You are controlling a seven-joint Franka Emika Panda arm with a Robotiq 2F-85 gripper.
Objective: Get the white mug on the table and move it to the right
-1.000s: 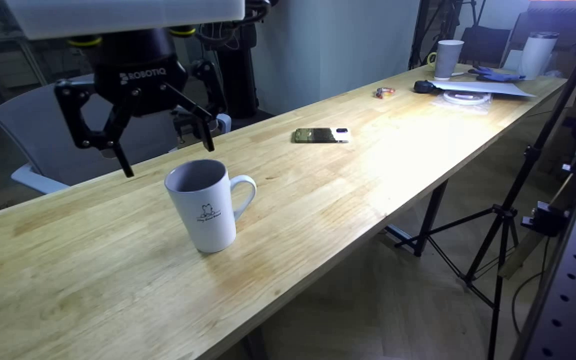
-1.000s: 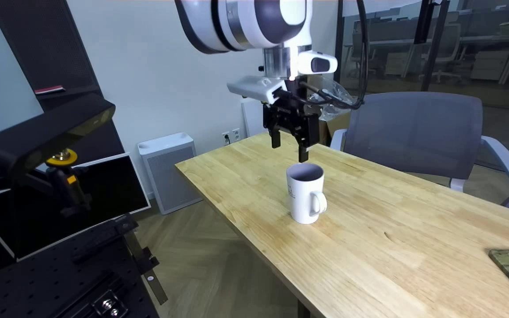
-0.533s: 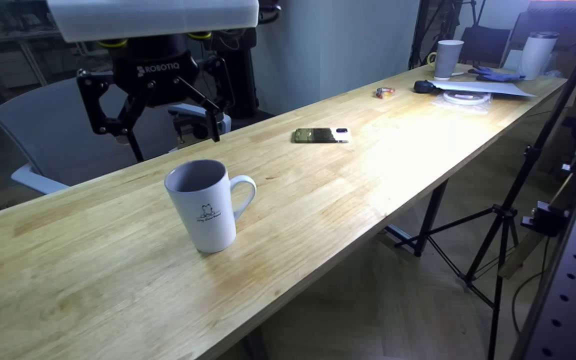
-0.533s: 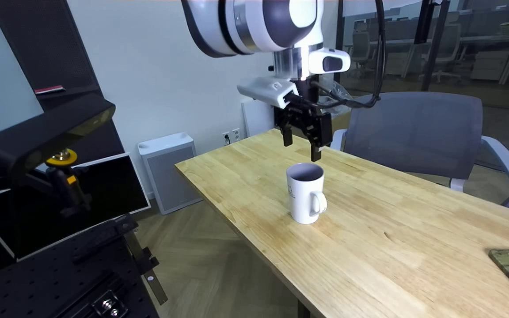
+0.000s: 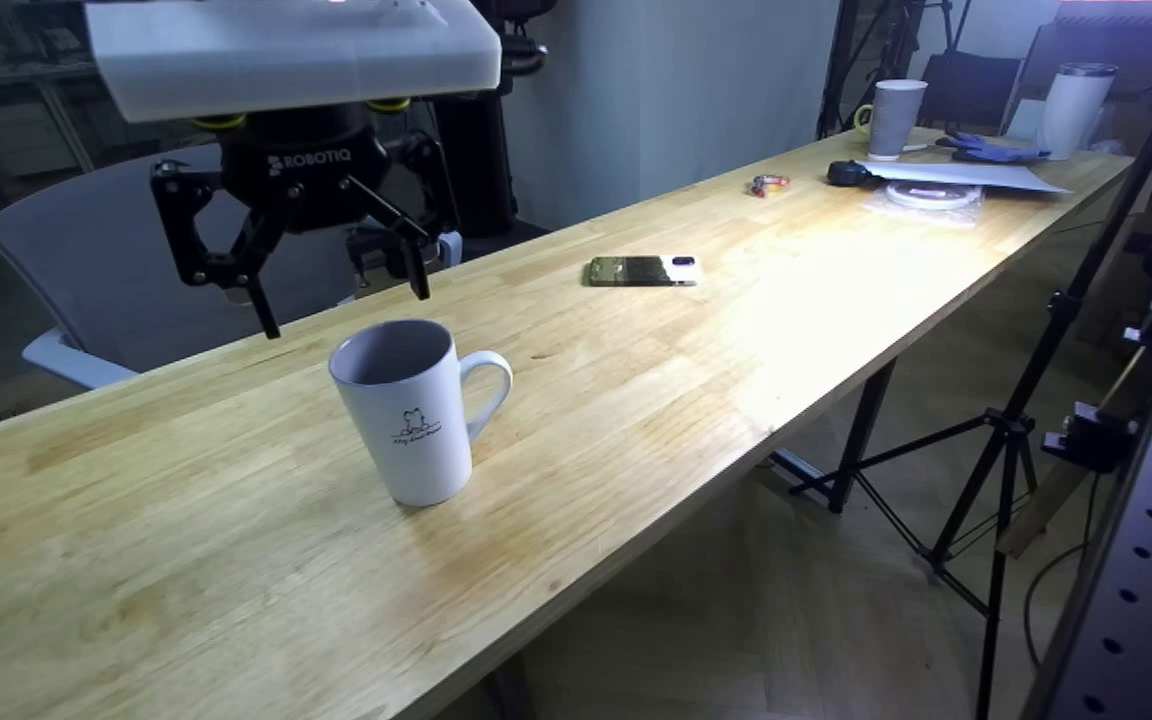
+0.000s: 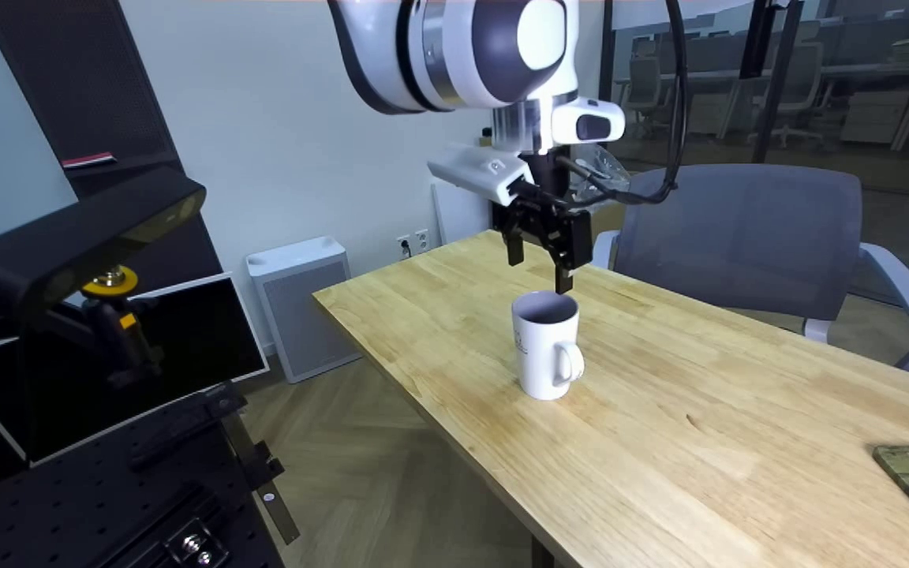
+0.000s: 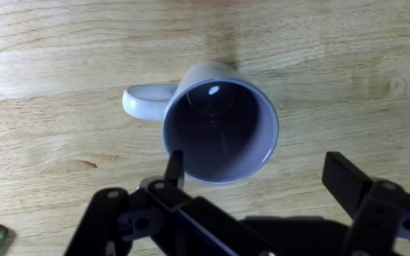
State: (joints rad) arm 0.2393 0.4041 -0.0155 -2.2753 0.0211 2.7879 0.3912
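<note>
Wrist view, white mug (image 7: pixel 220 129): upright, mid-frame on the worktop (image 7: pixel 333 64); unmoved over the last second in both exterior views, shift not begun.
Handle (image 7: pixel 141 108): points to 9 o'clock.
End effector (image 5: pixel 347 316): released, fingers spread, nothing held; 11 o'clock of the mug in an exterior view, apart from it.
End effector motion: slid toward 3 o'clock across the last second in an exterior view (end effector (image 6: pixel 540 277)); dipped slightly toward 6 o'clock in both over the latest half second. Reads as late approach, descent likely starting.
Fingertip (image 7: pixel 175 165), wrist view: laps over the mug at its 8 o'clock; opposite one sits wide at 4 o'clock. Overlap probably just perspective. Pair looks off-centre; likely needs a nudge toward 10 o'clock before dropping, else it could knock the mug or foul the handle.
Phone (image 5: pixel 643 271): 2 o'clock of the mug in an exterior view, well apart; a hazard only if "right" means that way, unclear.
Cup (image 5: pixel 898 118), tumbler (image 5: pixel 1076 110): far end, 2 o'clock.
</note>
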